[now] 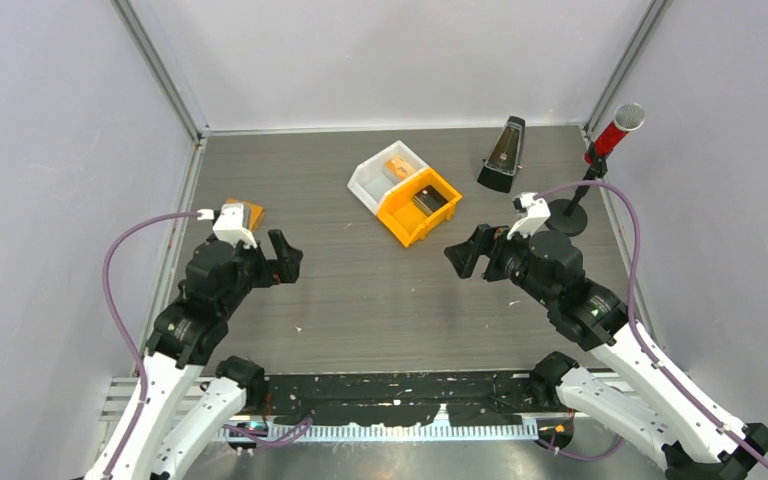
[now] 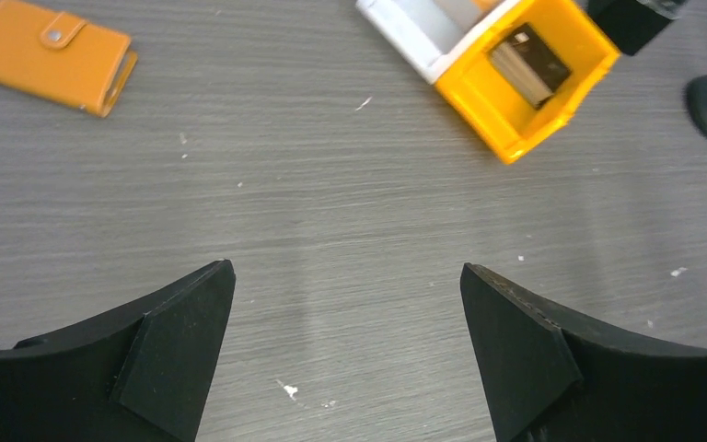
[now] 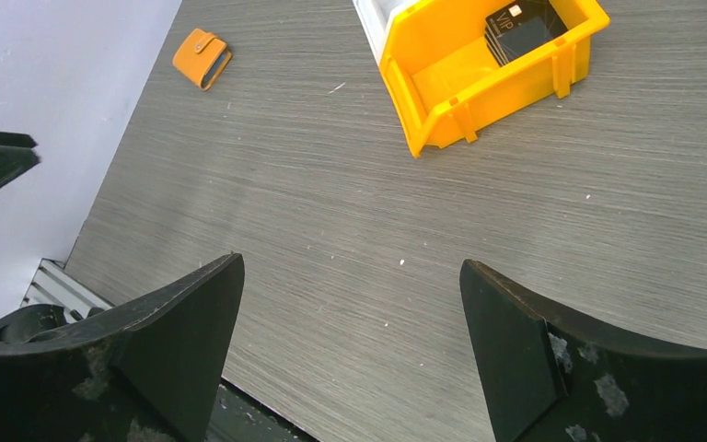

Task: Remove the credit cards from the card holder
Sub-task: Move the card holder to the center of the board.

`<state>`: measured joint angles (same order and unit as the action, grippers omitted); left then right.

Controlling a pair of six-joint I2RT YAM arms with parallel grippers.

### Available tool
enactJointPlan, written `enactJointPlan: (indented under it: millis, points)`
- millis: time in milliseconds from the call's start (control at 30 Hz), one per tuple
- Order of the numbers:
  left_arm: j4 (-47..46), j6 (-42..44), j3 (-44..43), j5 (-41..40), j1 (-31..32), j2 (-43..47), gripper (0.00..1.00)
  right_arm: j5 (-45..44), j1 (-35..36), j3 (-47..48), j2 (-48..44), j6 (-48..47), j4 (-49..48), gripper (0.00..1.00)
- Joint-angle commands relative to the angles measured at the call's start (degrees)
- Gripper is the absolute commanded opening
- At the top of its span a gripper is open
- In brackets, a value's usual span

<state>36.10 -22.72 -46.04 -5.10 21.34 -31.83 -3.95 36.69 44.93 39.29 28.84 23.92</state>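
Looking down from above, only a corner of the card holder (image 1: 250,214) to be made out, the rest hidden behind the left arm's white wrist housing (image 1: 232,222). Shown whole in the left wrist view: card holder (image 2: 48,55) closed, tab snapped down, flat on the surface (image 2: 331,184), well ahead and far to the left of the left tool (image 2: 346,269). Left tool spread wide, gripping nothing, hanging over bare surface. Right tool (image 3: 351,262) likewise wide apart and empty; card holder small and distant, ahead and to its left. Black credit card (image 3: 520,28) inside the orange bin (image 3: 442,101), ahead of both tools, well apart from each; a single card or a stack, impossible to tell. White bin (image 1: 363,180) cut off in both wrist views; something orange (image 1: 397,167) in it, too small to name.
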Motion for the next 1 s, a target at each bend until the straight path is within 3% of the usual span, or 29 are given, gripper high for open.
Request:
enactJointPlan:
  millis: [0, 100, 300, 400, 467, 567, 967]
  points:
    - [2.1, -1.9, -4.1, -7.7, -0.4, -6.5, 0.96, 1.4, 0.1, 0.2, -1.5, -0.7, -3.9, 0.95]
    - [6.8, -4.1, -10.2, -11.9, -1.8, -15.9, 0.96, 2.9, 0.2, -0.7, -2.8, -1.6, -4.6, 0.95]
    - [10.1, -9.9, -20.1, -12.7, -11.2, -31.7, 0.94, 5.9, 0.2, -1.6, -7.5, -4.8, -4.9, 0.95]
    - [5.8, -13.1, -21.6, -8.3, -17.1, -37.5, 0.87, 5.9, 0.2, -0.7, -9.3, -5.2, -3.7, 0.95]
    - [1.7, -13.4, -22.4, 0.5, -21.6, -41.6, 0.74, 6.8, 0.1, 0.1, -10.4, -5.4, -3.2, 0.95]
    - [-1.2, -17.7, -23.4, 3.9, -25.9, -47.3, 0.62, 8.3, 0.1, 1.6, -11.2, -5.7, -2.4, 0.95]
    - [-7.6, -24.8, -23.0, -0.8, -31.6, -60.6, 0.61, 8.3, 0.2, 4.6, -13.3, -5.6, 0.5, 0.96]
